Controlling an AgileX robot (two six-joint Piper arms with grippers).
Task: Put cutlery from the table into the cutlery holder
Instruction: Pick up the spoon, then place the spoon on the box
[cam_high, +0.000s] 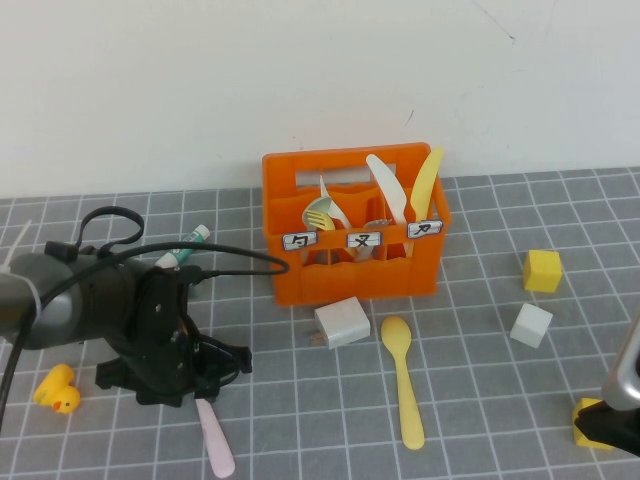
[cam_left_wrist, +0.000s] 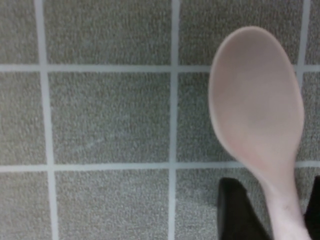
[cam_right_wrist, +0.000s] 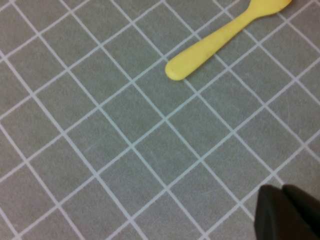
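The pale pink spoon (cam_high: 215, 445) lies on the grey gridded table (cam_high: 480, 400) at the front left; its bowl shows at the right of the left wrist view (cam_left_wrist: 255, 100). My left gripper (cam_high: 200, 395) is low over it, open, with a dark finger (cam_left_wrist: 237, 212) on each side of the spoon's neck and a gap showing. The yellow spoon (cam_high: 403, 385) lies in front of the orange cutlery holder (cam_high: 350, 275); its handle shows in the right wrist view (cam_right_wrist: 215, 42). My right gripper (cam_high: 610, 420) is at the front right edge, shut and empty (cam_right_wrist: 287, 212), away from both spoons.
The holder has a white knife (cam_high: 388, 190), a yellow knife (cam_high: 426, 185) and forks in it. A white block (cam_high: 342, 322) lies against its front. A white cube (cam_high: 531, 325) and yellow cube (cam_high: 542, 270) sit to the right. A yellow duck (cam_high: 58, 390) and marker (cam_high: 182, 247) are at the left.
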